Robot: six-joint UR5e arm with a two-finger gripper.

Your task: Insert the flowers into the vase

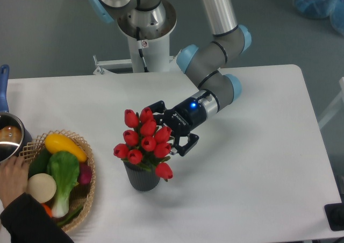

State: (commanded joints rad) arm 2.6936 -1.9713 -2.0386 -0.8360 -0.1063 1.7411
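The flowers [144, 141], a bunch of red tulips, stand with their stems down in the vase [143, 178], a short dark grey ribbed cylinder at the table's front centre. The leaves and stems are mostly hidden by the blooms and the vase. My gripper [164, 130] reaches in from the right at bloom height. Its black fingers [184, 144] are spread apart, one above and one below the right side of the bunch. The jaws look open and do not clamp the tulips.
A wicker basket [88, 170] of colourful vegetables sits at the front left, with a person's hand [15, 173] and dark sleeve beside it. A metal pot [9, 138] with a blue handle stands at the left edge. The robot base [145, 44] is at the back. A black object [336, 216] lies at the front right corner.
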